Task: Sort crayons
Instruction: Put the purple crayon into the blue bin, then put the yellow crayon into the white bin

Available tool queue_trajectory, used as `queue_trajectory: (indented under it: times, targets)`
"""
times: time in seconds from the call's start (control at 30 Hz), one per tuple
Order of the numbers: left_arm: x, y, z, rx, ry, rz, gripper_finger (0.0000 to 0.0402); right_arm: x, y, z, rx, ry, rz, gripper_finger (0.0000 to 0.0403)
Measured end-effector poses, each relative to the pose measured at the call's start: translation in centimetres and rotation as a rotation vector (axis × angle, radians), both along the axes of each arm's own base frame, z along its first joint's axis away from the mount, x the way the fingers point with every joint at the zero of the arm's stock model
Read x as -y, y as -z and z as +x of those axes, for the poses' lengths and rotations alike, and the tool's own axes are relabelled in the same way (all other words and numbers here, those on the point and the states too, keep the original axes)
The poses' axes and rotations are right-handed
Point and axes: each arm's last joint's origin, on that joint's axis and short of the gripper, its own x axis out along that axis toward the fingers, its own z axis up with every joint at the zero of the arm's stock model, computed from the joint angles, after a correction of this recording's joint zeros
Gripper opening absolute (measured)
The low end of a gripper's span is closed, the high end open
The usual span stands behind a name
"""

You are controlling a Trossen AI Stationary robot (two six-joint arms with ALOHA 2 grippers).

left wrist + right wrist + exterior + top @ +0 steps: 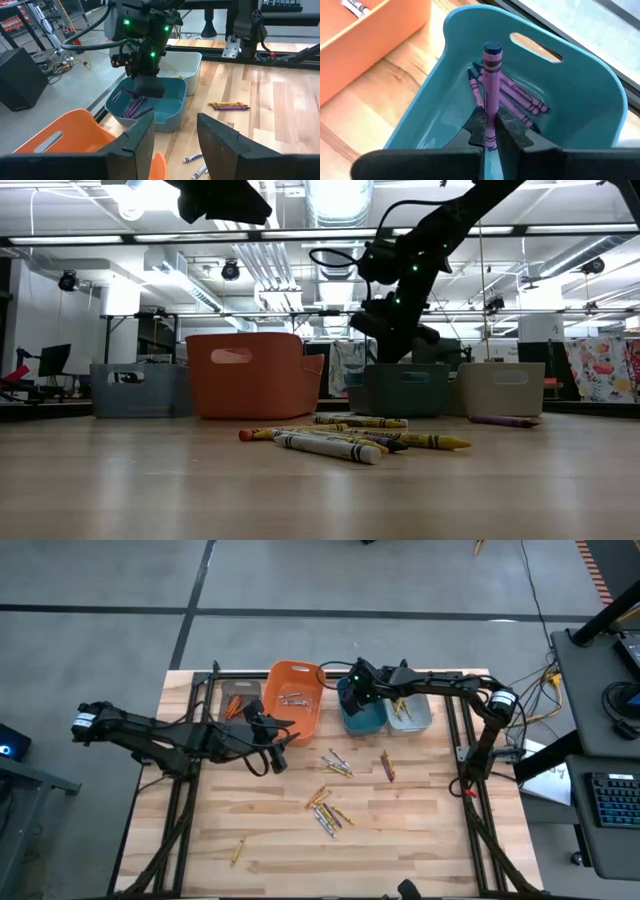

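Note:
My right gripper (490,132) hangs over the teal bin (600,75), shut on a purple crayon (492,85). Several purple crayons (520,97) lie on the bin's floor. From the left wrist view the same gripper (147,87) shows above that bin (172,107). My left gripper (175,145) stands open with nothing between its fingers, above the table by the near side of the orange bin (295,700). Loose crayons (325,805) lie flat on the wooden table, with more of them (337,765) nearer the bins. My right gripper pinches the purple crayon's lower part (491,110) between its two fingertips (512,127). The fingers slant down from above into the teal bin. The crayon stands across the fingers, and its free end (493,48) sticks up toward the wrist camera over the bin's purple crayons.
A pale bin (412,715) stands right of the teal one and a brownish-grey bin (238,698) left of the orange one. A reddish-purple crayon (387,767) and a yellow one (238,852) lie apart on the table. Metal frame rails run along both table sides.

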Motion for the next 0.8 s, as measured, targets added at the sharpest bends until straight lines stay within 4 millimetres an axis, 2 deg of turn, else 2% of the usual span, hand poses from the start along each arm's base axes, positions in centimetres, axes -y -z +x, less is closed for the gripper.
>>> queue_trajectory:
  times: [0.3,0.37,0.47,0.6,0.7,0.8]
  targets:
    - [0.0,0.0,0.0,-0.003,0.001,0.005,0.0131,-0.1,-0.1,-0.2,-0.033,0.009,0.025,0.0112]
    - [0.0,0.0,0.0,-0.004,0.002,0.007,0.0131,-0.2,-0.9,-0.4,-0.053,0.018,0.043,0.0129]
    - [0.0,0.0,0.0,-0.004,0.002,0.007,0.0131,-1.2,-3.2,-0.8,-0.061,0.017,0.058,0.0147]
    - [0.0,0.1,0.1,-0.01,0.011,0.004,0.0131,-4.3,-5.9,-1.2,-0.045,-0.043,0.089,0.0157]
    - [0.1,0.3,0.3,-0.016,0.036,-0.006,0.0131,-7.5,-7.7,-1.6,0.009,-0.09,0.121,0.0155]
    - [0.4,0.3,0.3,-0.023,0.083,-0.021,0.0131,-11.3,-8.7,-1.6,0.058,-0.127,0.171,0.015]
